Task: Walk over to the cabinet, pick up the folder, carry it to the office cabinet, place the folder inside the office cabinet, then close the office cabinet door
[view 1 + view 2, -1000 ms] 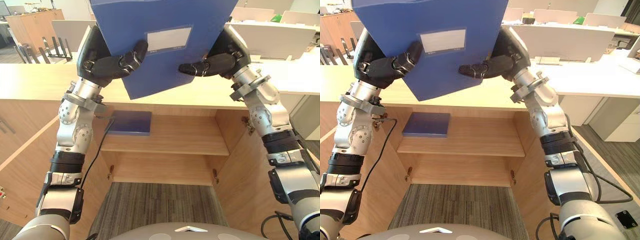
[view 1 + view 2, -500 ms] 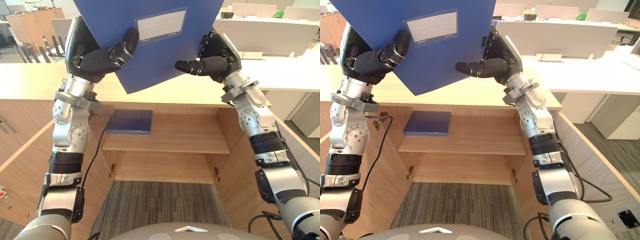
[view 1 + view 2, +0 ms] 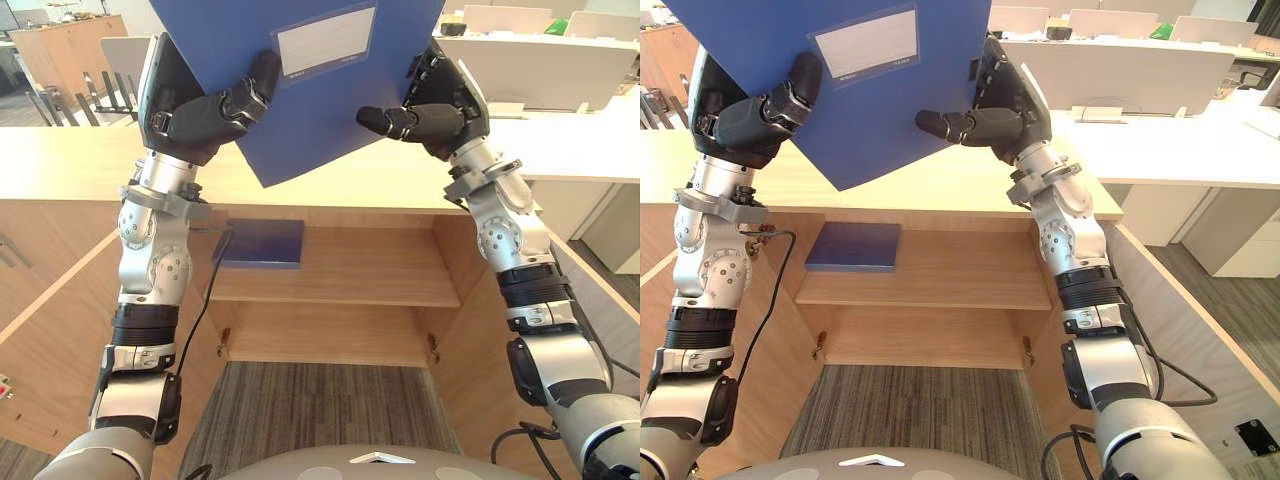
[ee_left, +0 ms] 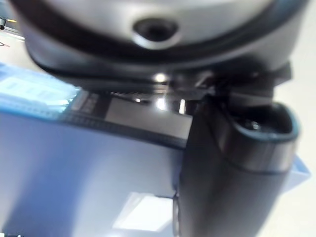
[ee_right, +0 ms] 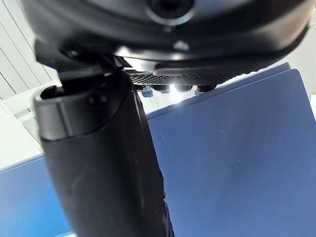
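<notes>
I hold a big blue folder [image 3: 300, 100] with a pale label, tilted, in front of me above the open office cabinet [image 3: 330, 270]. My left hand [image 3: 195, 115] grips its left edge and my right hand [image 3: 440, 110] its right edge, each with the thumb across the front face. The fingers of the left are hidden behind the folder, those of the right show beside its right edge. Up close, the left wrist view has the left thumb [image 4: 232, 173] lying on the folder [image 4: 74, 163]. In the right wrist view the right thumb [image 5: 103, 163] presses on the blue cover [image 5: 237, 148].
A second, flat blue folder [image 3: 260, 243] lies on the left of the cabinet's upper shelf. Both cabinet doors stand open, the left door [image 3: 40, 330] and the right door [image 3: 1180, 310]. White desks [image 3: 560, 70] stand beyond the wooden cabinet top [image 3: 60, 160].
Both hands have lifted the folder higher and tilted it further, so its label has gone up towards the view's top edge. The right hand has shifted outward at the folder's right edge.
</notes>
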`<state>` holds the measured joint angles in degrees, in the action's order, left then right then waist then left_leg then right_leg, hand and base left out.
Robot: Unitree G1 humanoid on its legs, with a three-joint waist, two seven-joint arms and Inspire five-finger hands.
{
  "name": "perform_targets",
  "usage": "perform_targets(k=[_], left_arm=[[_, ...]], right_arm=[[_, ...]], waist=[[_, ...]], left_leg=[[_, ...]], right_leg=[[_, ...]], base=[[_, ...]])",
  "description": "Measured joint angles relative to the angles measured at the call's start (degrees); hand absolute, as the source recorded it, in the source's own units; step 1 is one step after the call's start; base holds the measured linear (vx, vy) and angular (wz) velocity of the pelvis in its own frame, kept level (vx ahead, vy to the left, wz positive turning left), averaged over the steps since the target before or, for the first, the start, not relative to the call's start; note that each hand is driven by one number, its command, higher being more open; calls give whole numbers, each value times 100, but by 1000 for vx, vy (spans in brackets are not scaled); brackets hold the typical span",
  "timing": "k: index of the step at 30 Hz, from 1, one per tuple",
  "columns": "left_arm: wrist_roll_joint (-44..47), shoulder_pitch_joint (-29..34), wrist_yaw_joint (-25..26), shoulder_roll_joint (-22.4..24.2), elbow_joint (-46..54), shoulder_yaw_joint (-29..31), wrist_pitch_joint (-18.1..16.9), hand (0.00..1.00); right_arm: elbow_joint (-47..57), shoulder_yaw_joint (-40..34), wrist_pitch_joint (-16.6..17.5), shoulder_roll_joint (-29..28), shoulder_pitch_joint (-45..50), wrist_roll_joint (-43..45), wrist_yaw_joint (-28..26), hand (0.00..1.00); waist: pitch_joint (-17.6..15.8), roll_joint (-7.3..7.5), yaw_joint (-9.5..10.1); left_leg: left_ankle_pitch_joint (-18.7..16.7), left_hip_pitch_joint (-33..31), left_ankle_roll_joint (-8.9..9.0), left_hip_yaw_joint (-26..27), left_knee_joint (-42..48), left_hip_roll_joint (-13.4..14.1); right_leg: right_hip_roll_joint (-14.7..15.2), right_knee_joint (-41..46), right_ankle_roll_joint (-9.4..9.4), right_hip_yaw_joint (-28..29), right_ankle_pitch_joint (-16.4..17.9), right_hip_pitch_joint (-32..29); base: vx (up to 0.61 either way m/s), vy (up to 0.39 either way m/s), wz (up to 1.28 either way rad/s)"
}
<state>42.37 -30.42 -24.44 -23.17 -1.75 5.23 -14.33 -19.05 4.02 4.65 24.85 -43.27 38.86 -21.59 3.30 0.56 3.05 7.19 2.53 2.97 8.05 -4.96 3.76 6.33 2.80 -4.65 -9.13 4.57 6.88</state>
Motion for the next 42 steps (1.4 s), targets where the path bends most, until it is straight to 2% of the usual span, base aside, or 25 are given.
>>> perform_targets(k=[12,17,24,25,31,36,42], left_arm=[[246,-117,-125,-27,0,-142,-240,0],[353,-117,-126,-35,-3,-169,-437,0],[733,-115,-127,22,-175,-248,-573,0],[763,-114,-129,71,-192,-249,-585,0],[1131,-35,-210,300,-314,-281,-685,0],[1394,10,-223,385,-650,-396,-706,0],[1401,394,-226,433,-681,-544,-705,0]], right_arm=[[6,544,-11,689,-770,-261,98,100],[5,705,-12,826,-1039,-265,120,100],[4,800,-16,864,-1267,-239,191,100],[3,800,-16,864,-1310,-234,208,0],[1,774,-14,836,-1530,-136,306,0],[5,826,60,836,-1580,-146,328,0],[59,904,65,814,-1579,-150,182,0]], waist=[[19,-6,4],[40,-16,22],[211,-61,146],[212,-62,156],[237,-69,163],[383,-133,167],[411,-175,152]], left_leg=[[-5,-8,8,8,2,13],[-9,-9,13,8,3,18],[-27,-23,38,1,4,20],[-26,-23,38,-4,4,23],[-26,-35,38,-20,4,21],[-16,-124,36,-62,5,15],[-17,-122,38,-78,5,14]], right_leg=[[-13,0,0,14,0,12],[-18,0,1,16,0,11],[-22,-11,7,20,4,2],[-25,-10,8,19,4,4],[-26,-9,11,16,6,-4],[-26,1,10,12,5,-83],[-26,4,12,16,7,-79]], base=[[0,0,0],[0,0,0],[0,0,0],[0,0,0],[0,0,0],[0,0,0],[0,0,0]])
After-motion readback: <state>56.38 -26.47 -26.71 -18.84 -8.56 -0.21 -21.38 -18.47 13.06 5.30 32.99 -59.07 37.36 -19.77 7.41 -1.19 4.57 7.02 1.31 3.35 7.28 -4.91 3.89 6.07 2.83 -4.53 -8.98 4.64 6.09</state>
